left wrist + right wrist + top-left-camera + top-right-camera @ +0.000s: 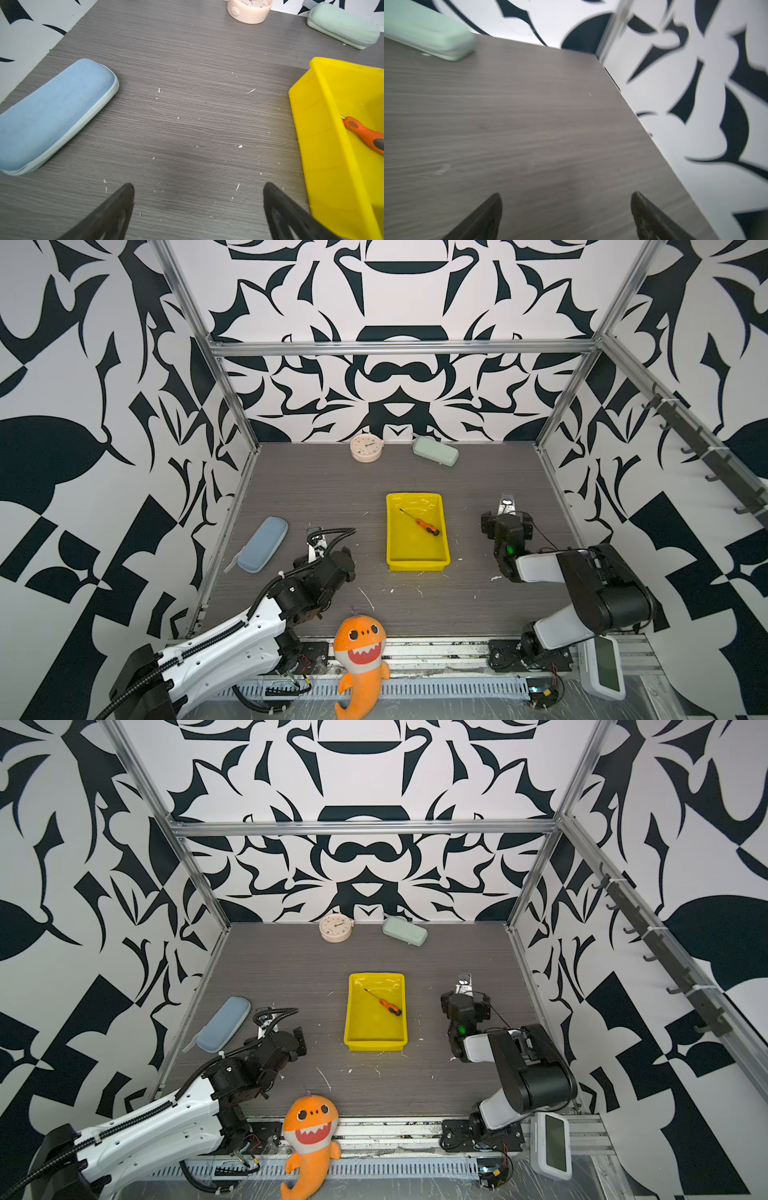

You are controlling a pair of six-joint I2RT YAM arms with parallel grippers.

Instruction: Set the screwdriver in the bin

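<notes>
While the screwdriver (426, 525) lies flat inside the yellow bin (417, 568) in the middle of the desk (332, 497), tip toward the back-left & black butt toward the bin's right wall, neither arm touches it. Left tool (198, 187) sits low over bare desk btw the blue case (52, 116) and the bin, jaws spread wide w/ nothing in them. Right tool (565, 195) is off to the bin's right, apart from it, jaws also wide & empty, aimed toward the back wall w/ the green case (429, 35) ahead; its wrist view is blurred.
</notes>
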